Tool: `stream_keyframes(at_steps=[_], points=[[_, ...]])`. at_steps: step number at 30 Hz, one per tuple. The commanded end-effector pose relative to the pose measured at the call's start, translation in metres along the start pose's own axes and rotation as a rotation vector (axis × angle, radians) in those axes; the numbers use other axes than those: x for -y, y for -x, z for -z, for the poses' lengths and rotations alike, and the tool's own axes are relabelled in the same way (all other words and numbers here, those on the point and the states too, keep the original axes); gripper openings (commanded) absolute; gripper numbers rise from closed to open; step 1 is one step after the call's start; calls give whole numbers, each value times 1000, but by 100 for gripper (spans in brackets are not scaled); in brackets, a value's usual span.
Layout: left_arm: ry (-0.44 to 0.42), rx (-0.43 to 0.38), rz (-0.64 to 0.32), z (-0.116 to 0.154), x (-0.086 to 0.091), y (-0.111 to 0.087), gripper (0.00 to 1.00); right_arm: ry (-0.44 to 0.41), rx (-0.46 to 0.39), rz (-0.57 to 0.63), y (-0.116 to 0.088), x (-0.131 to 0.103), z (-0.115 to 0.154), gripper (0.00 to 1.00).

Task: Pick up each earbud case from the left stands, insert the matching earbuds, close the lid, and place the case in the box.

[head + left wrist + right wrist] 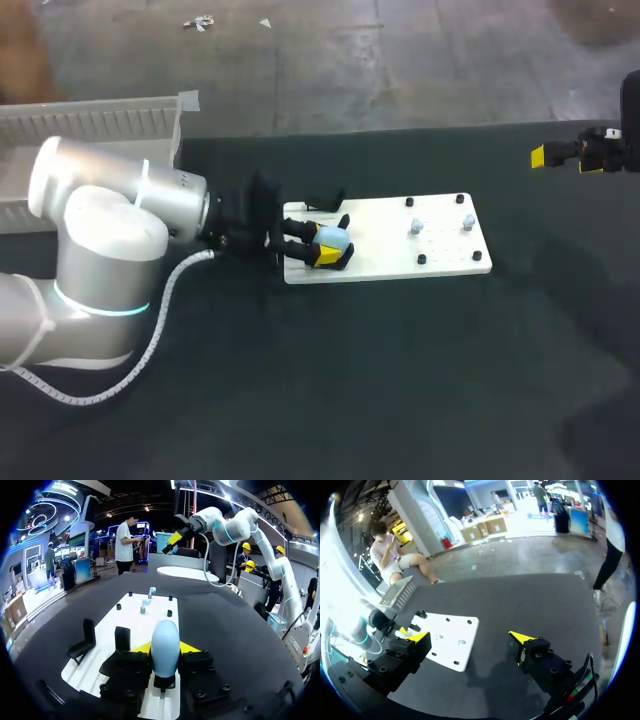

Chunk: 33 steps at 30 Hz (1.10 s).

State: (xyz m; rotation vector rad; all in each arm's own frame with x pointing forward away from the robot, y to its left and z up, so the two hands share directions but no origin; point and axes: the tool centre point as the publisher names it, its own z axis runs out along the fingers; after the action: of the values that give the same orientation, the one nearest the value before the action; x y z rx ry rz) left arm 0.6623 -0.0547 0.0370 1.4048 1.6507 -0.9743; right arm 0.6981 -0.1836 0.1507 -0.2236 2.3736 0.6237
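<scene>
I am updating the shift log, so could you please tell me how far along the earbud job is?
Done: nothing visible; no case shows in the box. In hand: the left gripper is at the light blue case, which still stands on the white board. To do: both earbuds sit at the board's other end, uninserted; lid closing and boxing remain. The right gripper hangs open.

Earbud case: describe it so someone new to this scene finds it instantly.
On the black table lies a white board. At its left end, by the black stands, the left gripper is shut on the earbud case. It is the only pale blue, egg-shaped thing there, far bigger than the two small earbuds at the board's right.
</scene>
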Motion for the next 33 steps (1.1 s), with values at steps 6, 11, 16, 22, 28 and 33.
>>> stream_keyframes(at_steps=[6, 11, 16, 22, 28, 33], points=[[5, -38, -34, 25, 12, 37, 0, 3, 0, 1, 0, 1, -1, 100], [39, -52, -69, 20, 16, 64, 0, 31, -65, 80, -2, -23, -21, 100], [64, -71, -79, 6, 5, 87, 0, 73, -101, 126, -8, -49, -37, 100], [77, -61, -98, -12, -9, 106, 0, 128, -135, 160, -17, -75, -47, 100], [77, -57, -111, -25, -13, 119, 0, 171, -164, 182, -24, -96, -56, 100], [80, -59, -120, -36, -18, 127, 0, 211, -177, 202, -27, -112, -63, 100]])
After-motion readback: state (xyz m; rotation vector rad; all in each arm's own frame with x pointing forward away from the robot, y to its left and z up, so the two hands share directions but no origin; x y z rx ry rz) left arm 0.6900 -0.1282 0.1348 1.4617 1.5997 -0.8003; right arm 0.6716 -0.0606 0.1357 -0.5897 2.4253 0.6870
